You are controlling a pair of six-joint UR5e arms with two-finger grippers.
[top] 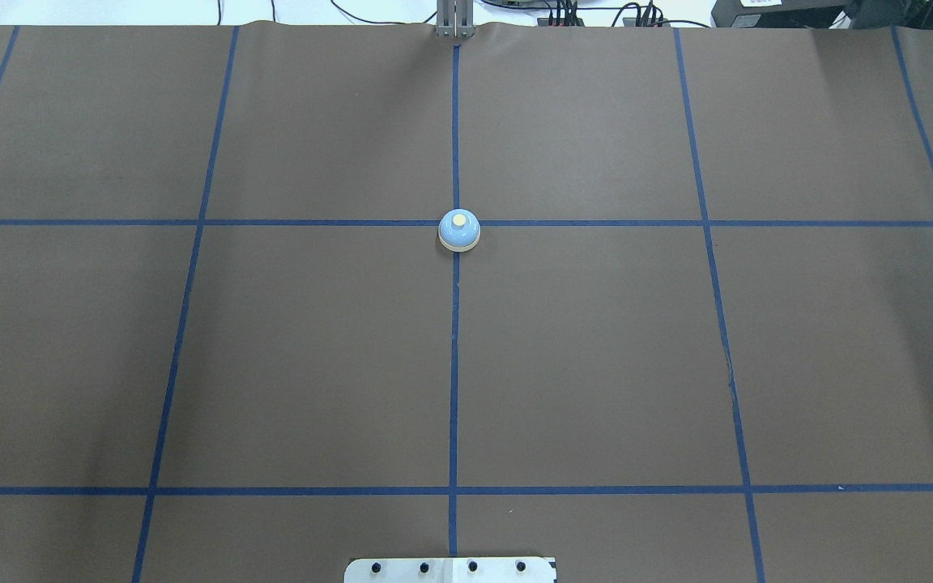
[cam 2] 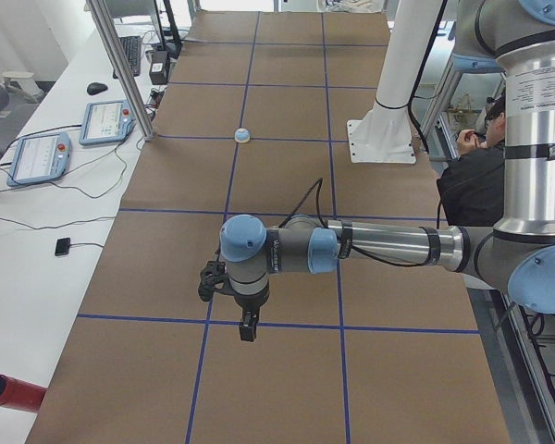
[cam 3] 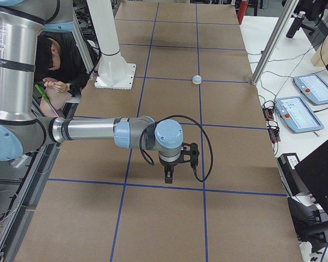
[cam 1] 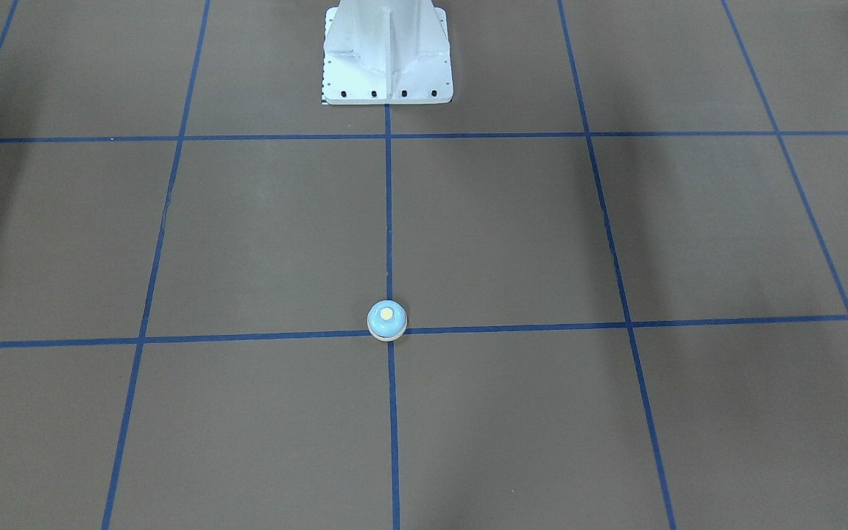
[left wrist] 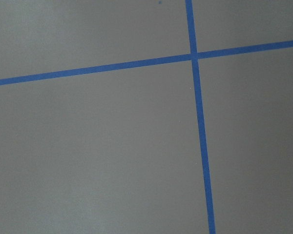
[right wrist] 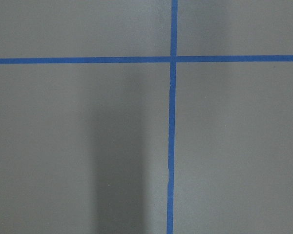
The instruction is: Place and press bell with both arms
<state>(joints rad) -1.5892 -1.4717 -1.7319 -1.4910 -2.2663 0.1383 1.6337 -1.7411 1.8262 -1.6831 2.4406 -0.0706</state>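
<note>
The light-blue bell [cam 1: 387,320] with its cream button stands alone on a crossing of blue tape lines at the table's middle [top: 459,231]. It shows small and far in the exterior left view [cam 2: 242,135] and in the exterior right view [cam 3: 197,79]. No gripper touches it. My left gripper [cam 2: 248,328] hangs over the mat far from the bell, at the table's left end. My right gripper [cam 3: 168,176] hangs likewise at the right end. Both show only in the side views, so I cannot tell if they are open or shut. The wrist views show only mat and tape.
The white bolted pedestal [cam 1: 387,55] stands at the robot's side of the table [top: 450,569]. A metal post [cam 2: 120,65] and teach pendants [cam 2: 42,153] line the far edge. A seated person [cam 2: 472,176] is behind the robot. A red cylinder [cam 2: 9,393] lies off the mat.
</note>
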